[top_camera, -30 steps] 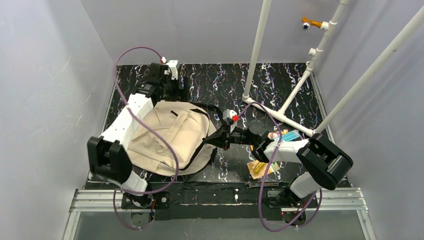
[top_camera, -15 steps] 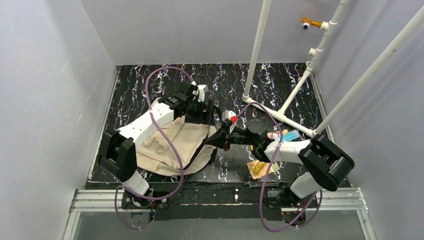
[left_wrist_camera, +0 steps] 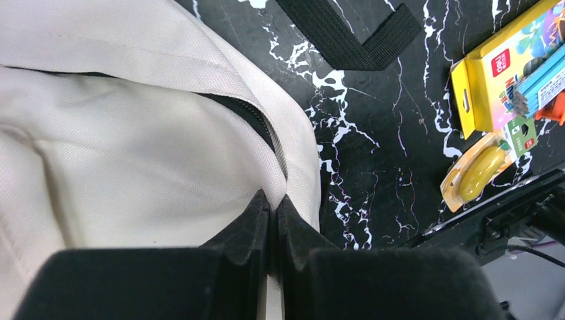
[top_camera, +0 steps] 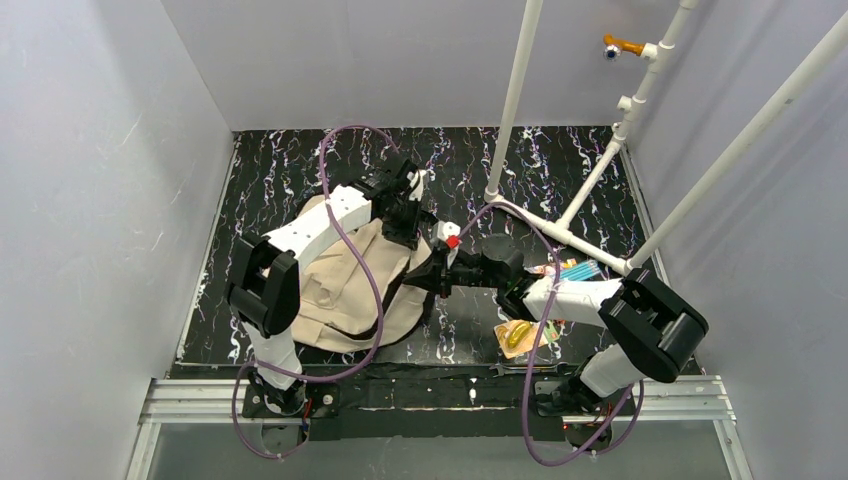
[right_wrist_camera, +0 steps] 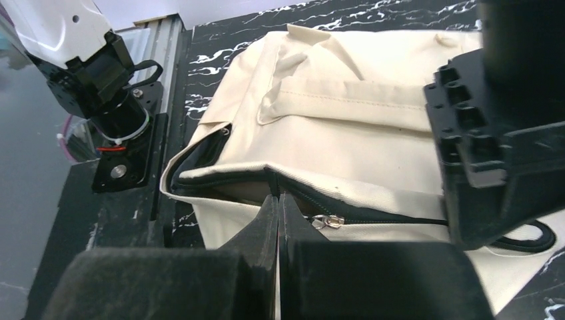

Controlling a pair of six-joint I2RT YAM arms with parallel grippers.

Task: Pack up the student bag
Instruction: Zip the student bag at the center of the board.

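Our left fingers (left_wrist_camera: 250, 223) are pressed shut on the beige rim beside the zipper (left_wrist_camera: 250, 120). Our right fingers (right_wrist_camera: 263, 223) likewise pinch the rim near the zipper pull (right_wrist_camera: 326, 221). The student bag (top_camera: 335, 295) lies slumped toward the table's (top_camera: 290, 160) near-left corner. We judge that we're opening its mouth, so the next move is to draw the rims gently apart.

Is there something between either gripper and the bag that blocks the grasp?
Nothing visible does. The left gripper and the right gripper each have their jaws shut on the fabric of the bag, close to its zipper.
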